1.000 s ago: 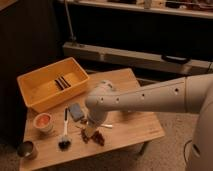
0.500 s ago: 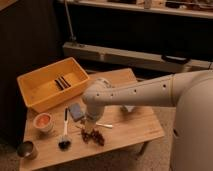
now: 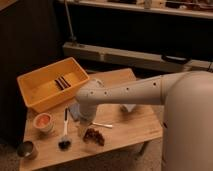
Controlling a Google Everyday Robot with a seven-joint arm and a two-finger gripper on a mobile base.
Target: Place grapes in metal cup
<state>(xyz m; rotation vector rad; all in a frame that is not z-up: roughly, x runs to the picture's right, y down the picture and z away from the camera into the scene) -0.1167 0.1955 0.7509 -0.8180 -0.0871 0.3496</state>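
Observation:
The grapes (image 3: 94, 136), a small dark reddish-brown bunch, lie on the wooden table (image 3: 130, 132) near its front edge. My gripper (image 3: 83, 126) hangs from the pale arm just left of and slightly above the bunch, open, with nothing between its fingers. The metal cup (image 3: 26, 149), short and dark grey, stands at the table's front left corner, well to the left of the gripper.
An orange-pink bowl (image 3: 43, 121) sits behind the cup. A black-headed brush with a white handle (image 3: 64, 135) lies between the bowl and the grapes. A yellow bin (image 3: 50, 87) fills the back left. A white spoon (image 3: 102, 125) lies behind the grapes.
The arm has swung a little to the left, so the gripper no longer covers the grapes. The grapes lie where they were.

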